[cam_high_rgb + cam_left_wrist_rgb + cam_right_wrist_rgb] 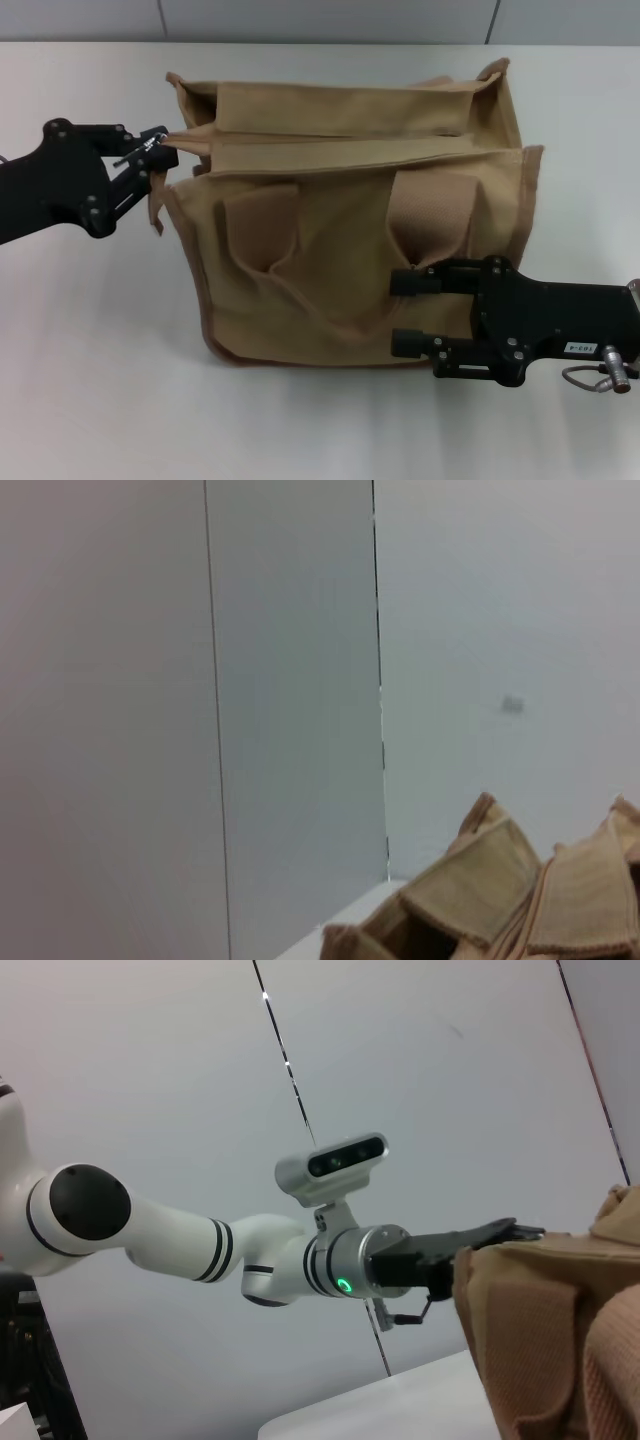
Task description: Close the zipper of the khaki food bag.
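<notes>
White table [100, 380], khaki food bag [340, 270] only.

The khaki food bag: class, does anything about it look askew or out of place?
Nothing is damaged or spilled. The khaki food bag stands on the table with its front handle drooped and creased. The left gripper is at its left end; the right gripper is open against its front.

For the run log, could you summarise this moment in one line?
left gripper: at zipper end | right gripper: against khaki food bag front
</notes>
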You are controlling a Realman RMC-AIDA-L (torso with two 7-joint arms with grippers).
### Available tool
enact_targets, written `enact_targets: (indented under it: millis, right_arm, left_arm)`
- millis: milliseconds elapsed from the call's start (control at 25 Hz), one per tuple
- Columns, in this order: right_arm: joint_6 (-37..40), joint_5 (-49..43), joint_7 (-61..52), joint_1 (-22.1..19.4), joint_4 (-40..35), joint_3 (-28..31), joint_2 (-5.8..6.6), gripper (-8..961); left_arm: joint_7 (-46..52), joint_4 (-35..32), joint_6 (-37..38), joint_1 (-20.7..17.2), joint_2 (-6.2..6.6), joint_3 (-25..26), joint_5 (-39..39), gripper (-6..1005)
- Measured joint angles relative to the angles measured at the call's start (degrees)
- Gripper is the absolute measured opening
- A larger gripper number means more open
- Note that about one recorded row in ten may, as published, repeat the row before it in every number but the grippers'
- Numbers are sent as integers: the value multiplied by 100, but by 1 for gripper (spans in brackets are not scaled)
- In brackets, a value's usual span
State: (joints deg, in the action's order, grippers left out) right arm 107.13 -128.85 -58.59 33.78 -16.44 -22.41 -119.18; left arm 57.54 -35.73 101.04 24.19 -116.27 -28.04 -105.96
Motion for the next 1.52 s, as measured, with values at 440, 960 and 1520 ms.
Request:
enact_targets:
  millis: [440, 960, 1520]
  right_arm:
    - [674, 352, 85, -88, -23, -6, 11, 634]
    - [1412, 937, 187, -216, -16, 10, 39, 634]
    - [835, 1641, -359, 195, 71, 1, 4, 633]
  left_arm:
    - [-646, -90, 542, -141, -133, 9, 346, 113]
    - [-843, -1012, 538, -107, -194, -301, 325, 111]
    - [-668, -2577, 399, -3, -196, -1095, 22, 107]
